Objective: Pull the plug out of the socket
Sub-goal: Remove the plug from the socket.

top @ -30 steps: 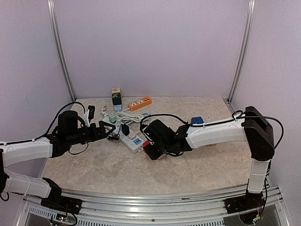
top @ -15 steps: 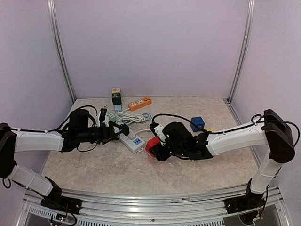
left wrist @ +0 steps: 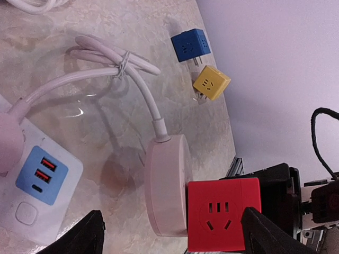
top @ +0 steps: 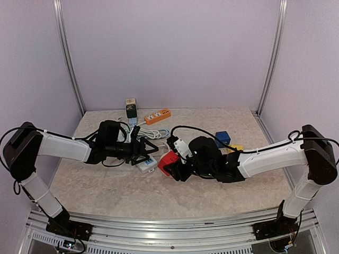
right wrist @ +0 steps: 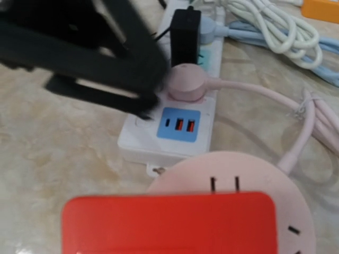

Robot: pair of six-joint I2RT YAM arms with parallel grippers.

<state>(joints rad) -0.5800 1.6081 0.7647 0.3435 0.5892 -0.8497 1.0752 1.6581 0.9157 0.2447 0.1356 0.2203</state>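
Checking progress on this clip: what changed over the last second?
The left gripper, open, reached right until it hangs over the white power strip. The right gripper kept its hold on the red cube plug, moving upward; the plug is not yet off the pink round socket. The strip stayed put.

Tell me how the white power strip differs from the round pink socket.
Shape: the white power strip is a long rectangular bar, the round pink socket a disc. Fittings: the strip carries a blue USB panel; the pink socket shows only slot openings. Load: the strip holds a pink plug and a black adapter; the pink socket holds a red cube. Both have something plugged in.
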